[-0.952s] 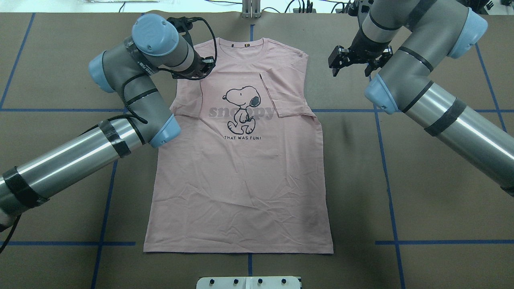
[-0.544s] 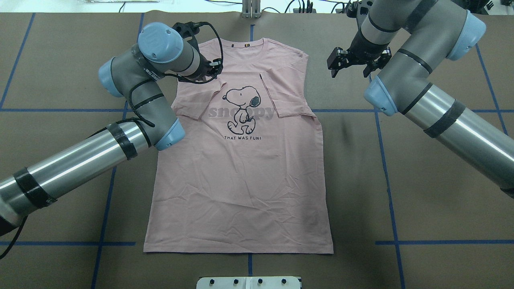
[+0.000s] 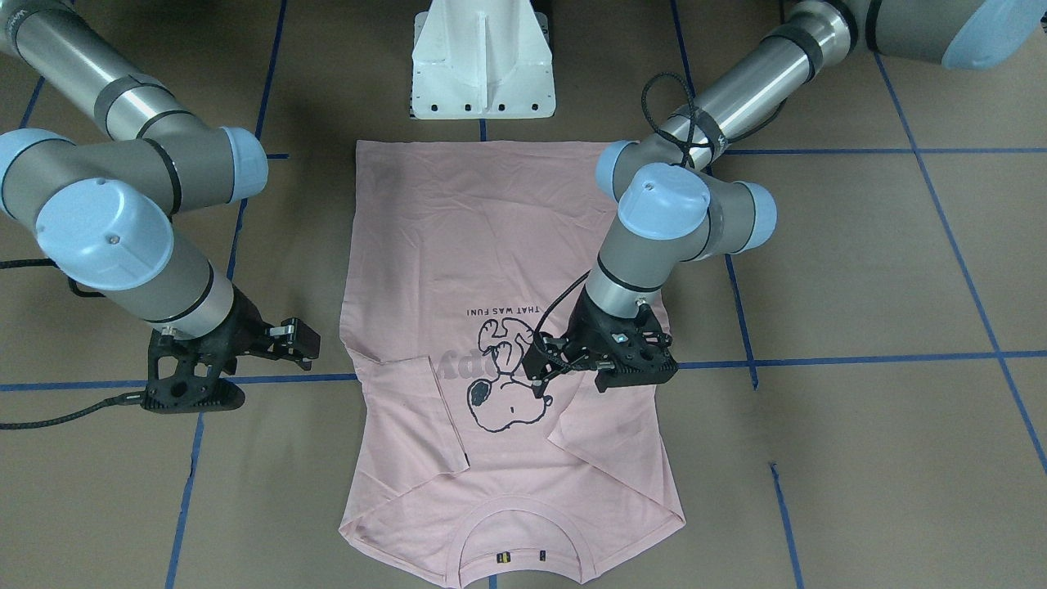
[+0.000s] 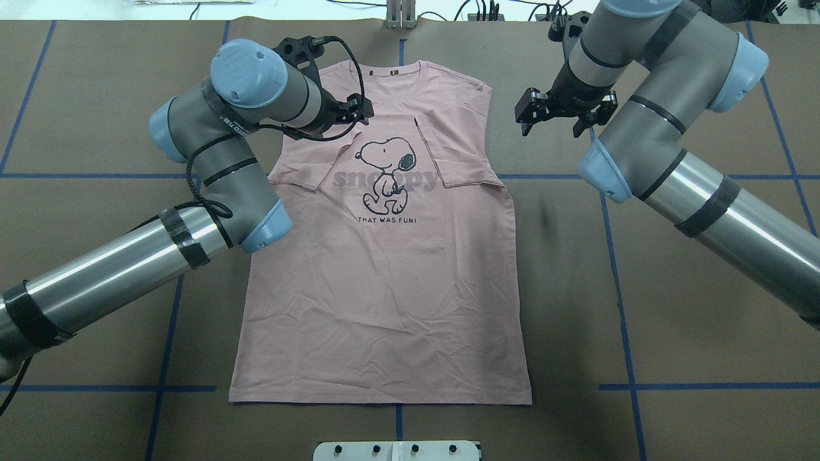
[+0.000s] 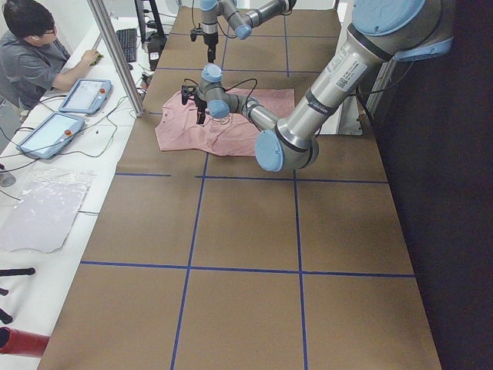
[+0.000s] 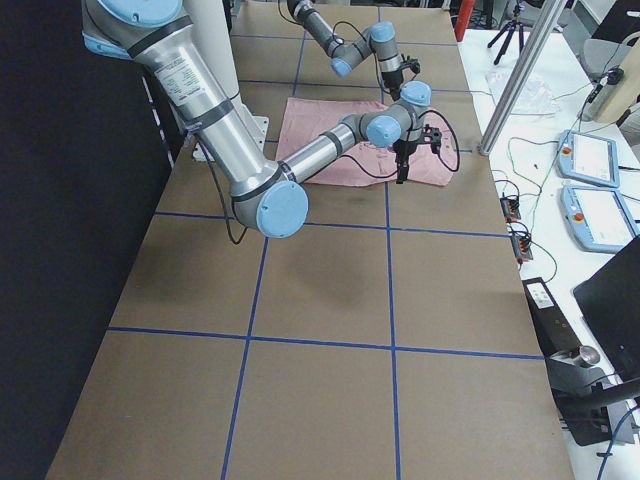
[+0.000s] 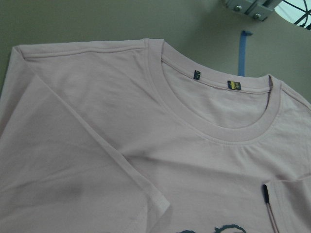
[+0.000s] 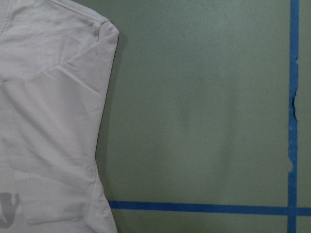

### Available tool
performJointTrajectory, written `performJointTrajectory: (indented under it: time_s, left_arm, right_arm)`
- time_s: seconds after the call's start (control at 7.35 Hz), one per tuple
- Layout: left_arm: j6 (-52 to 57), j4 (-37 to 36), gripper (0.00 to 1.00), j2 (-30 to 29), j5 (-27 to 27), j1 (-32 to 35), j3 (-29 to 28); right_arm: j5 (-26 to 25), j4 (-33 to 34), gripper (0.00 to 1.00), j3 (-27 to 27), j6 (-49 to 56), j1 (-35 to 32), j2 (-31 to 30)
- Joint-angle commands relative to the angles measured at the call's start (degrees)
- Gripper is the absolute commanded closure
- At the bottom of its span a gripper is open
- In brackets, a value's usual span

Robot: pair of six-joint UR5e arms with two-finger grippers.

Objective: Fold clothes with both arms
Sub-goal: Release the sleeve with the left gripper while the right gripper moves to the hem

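Note:
The pale pink Snoopy T-shirt lies flat on the brown table, collar at the far edge, with both sleeves folded inward over the chest. It also shows in the front-facing view. My left gripper hovers over the shirt just past the folded left sleeve, beside Snoopy's head; it looks open and holds nothing. It shows in the front-facing view too. My right gripper hangs over bare table to the right of the shirt's shoulder, open and empty, and also shows in the front-facing view. The left wrist view shows the ribbed collar.
Blue tape lines cross the brown table. The white pedestal base stands at the shirt's hem end. A person sits at a side bench with tablets, beyond the table's far edge.
My left gripper moved right across the shirt, carrying the left sleeve inward; the sleeve now lies flat and the gripper is clear of it. My right gripper shifted slightly left.

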State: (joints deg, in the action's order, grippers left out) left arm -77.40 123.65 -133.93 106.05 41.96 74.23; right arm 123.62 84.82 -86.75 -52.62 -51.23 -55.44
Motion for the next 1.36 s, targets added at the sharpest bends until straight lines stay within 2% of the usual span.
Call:
performJointTrajectory:
  time_s: [0.0, 0.27, 0.41, 0.68, 0.82, 0.95, 1.22]
  left_arm:
    - [1.2, -10.1, 0.0, 7.3, 2.8, -1.0, 14.3]
    - [4.3, -14.9, 0.0, 15.5, 2.8, -1.5, 27.2]
    - [5.8, -17.3, 0.0, 18.0, 2.7, -1.7, 30.2]
    - [8.2, -18.7, 0.0, 21.3, 2.0, -1.9, 31.6]
    - [8.1, -18.6, 0.0, 21.5, 2.0, -2.0, 31.7]
    - [8.1, -18.6, 0.0, 21.6, 2.0, -2.0, 31.7]
    - [8.1, -18.6, 0.0, 21.6, 2.0, -2.0, 31.6]
  right_arm:
    - [-5.7, -0.8, 0.0, -14.2, -12.0, 6.7, -9.6]
    - [-16.9, -2.1, 0.0, -28.9, -27.3, 19.4, -19.9]
    - [-23.8, -3.0, 0.0, -32.3, -34.9, 27.1, -21.8]
    - [-37.8, -3.1, 0.0, -35.8, -45.7, 41.8, -24.9]
    - [-40.5, -2.9, 0.0, -35.6, -46.3, 45.8, -25.5]
    - [-41.3, -3.0, 0.0, -35.5, -46.3, 47.1, -26.6]
    - [-40.5, -3.0, 0.0, -32.8, -46.2, 47.2, -26.6]
